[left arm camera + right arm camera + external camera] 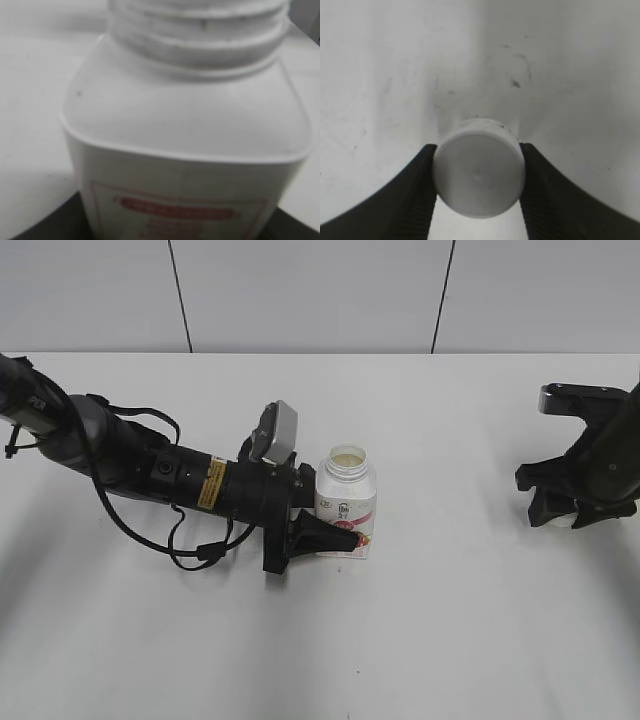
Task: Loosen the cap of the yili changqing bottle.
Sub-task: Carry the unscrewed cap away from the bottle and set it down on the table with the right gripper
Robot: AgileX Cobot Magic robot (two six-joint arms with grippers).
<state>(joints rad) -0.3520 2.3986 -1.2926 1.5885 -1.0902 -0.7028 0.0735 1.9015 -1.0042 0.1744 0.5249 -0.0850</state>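
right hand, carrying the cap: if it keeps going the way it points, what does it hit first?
Most likely the white tabletop. The right hand grips the small round white plastic cap and points down at bare table in its wrist view; nothing else lies ahead. How large the gap is, is unclear.

A: Where's the bottle (346, 502)?
B: Mid-table (440, 640), upright, between the left gripper's (335, 537) jaws.
A: And the cap (479, 174)?
B: Off the bottle (its neck is open), far right, between the right gripper's (556, 510) jaws.
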